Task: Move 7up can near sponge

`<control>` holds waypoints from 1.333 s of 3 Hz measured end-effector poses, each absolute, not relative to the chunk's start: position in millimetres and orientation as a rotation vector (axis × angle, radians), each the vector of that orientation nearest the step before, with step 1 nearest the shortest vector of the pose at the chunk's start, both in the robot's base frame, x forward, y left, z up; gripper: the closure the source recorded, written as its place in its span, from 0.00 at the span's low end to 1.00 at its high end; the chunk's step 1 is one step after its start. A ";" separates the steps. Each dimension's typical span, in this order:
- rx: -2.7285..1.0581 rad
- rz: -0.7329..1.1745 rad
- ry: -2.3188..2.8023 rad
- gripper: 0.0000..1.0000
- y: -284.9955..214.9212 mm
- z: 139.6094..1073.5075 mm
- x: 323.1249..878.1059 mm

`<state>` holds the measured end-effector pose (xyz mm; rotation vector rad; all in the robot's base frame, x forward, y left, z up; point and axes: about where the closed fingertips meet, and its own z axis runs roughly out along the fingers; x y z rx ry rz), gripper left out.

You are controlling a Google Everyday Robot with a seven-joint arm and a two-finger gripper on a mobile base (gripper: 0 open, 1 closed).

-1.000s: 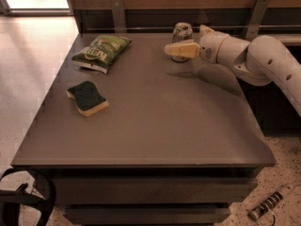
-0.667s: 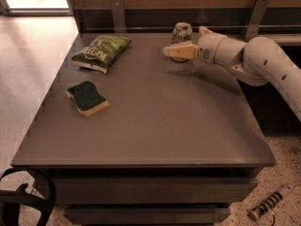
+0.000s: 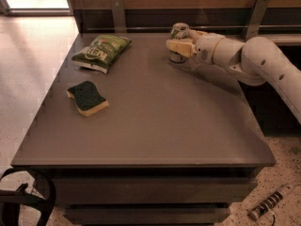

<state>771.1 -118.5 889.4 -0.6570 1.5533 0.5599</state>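
The 7up can (image 3: 178,31) stands upright at the far edge of the table, right of centre; its silver top shows and its lower body is partly hidden. My gripper (image 3: 181,41) is at the can, reaching in from the right, with its cream-coloured end across the front of the can. The sponge (image 3: 87,97), dark green on top over yellow foam, lies flat on the left part of the table, well apart from the can.
A green chip bag (image 3: 102,51) lies at the far left of the grey table (image 3: 155,126). A wooden wall with metal brackets (image 3: 254,13) runs behind the table. A power strip (image 3: 270,204) lies on the floor at lower right.
My gripper has shifted slightly left and closer in on the can. The can has shifted slightly left; the sponge and chip bag have not moved.
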 end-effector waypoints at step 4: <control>-0.678 0.576 1.537 1.00 -112.1 903.9 761.8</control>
